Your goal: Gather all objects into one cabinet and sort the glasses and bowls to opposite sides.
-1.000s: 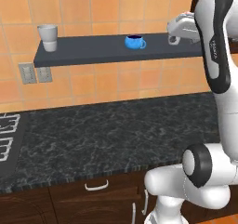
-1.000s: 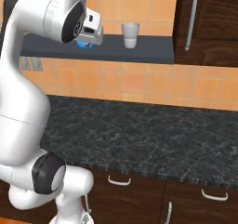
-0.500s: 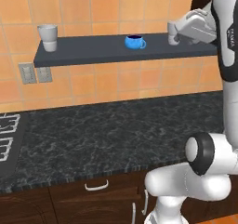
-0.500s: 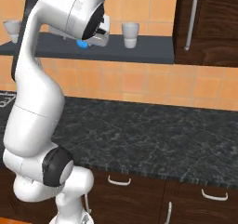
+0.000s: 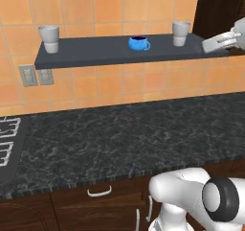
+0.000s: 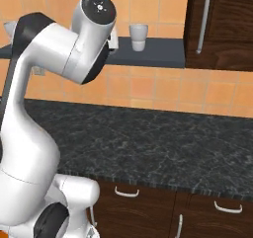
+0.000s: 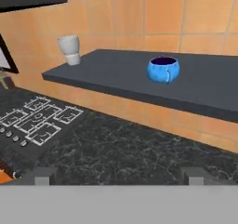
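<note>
Flat dark grey wall shelf [image 5: 119, 52] bearing two pale tumblers [image 5: 49, 37] [image 5: 180, 32] and small blue handled bowl [image 5: 139, 43]; claw [image 7: 118, 174] spread apart, empty.

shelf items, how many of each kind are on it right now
tumblers: 2, the left tumbler at the shelf's left end and the right tumbler near the cabinet
blue handled bowl: 1, between them
total: 3 things on the grey wall shelf

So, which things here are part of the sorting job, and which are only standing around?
Job:
- left glass
- right glass
- blue bowl
- cabinet

Only around:
- wall shelf
- counter
- stove
- wall sockets
- drawers
</note>
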{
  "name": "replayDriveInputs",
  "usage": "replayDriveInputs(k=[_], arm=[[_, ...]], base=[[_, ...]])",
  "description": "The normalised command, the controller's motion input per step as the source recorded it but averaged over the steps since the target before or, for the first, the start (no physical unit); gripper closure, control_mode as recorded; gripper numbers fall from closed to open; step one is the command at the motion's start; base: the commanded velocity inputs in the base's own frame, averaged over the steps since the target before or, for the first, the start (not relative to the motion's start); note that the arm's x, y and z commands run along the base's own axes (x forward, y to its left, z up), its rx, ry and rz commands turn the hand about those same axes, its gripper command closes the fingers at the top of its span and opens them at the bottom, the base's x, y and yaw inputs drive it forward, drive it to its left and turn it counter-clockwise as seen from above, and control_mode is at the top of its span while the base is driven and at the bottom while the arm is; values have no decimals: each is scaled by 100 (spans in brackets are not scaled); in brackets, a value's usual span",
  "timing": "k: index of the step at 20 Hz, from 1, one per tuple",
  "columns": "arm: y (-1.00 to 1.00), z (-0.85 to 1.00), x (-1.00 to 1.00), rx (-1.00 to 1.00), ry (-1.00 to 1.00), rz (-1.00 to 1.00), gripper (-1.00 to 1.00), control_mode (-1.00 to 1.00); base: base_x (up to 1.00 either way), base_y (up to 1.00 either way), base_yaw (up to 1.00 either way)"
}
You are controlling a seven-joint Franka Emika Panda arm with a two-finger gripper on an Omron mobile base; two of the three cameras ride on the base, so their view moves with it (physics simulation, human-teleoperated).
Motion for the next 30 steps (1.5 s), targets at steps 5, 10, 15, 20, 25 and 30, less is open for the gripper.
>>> replayDriveInputs(k=[5, 10, 15, 20, 25, 30], arm=[[0, 3, 19, 15, -3, -11, -100, -100], [0, 73, 62, 35, 80, -10, -100, -100], [-21, 37, 68, 27, 67, -1, -100, -100], [-18, -15, 19, 1, 5, 5, -100, -100], [-2, -42, -3, -8, -23, 16, -100, -100], [0, -36, -39, -11, -50, 21, -100, -100]], base=[[0, 0, 0], [0, 0, 0], [0, 0, 0], [0, 0, 0], [0, 0, 0], [0, 0, 0]])
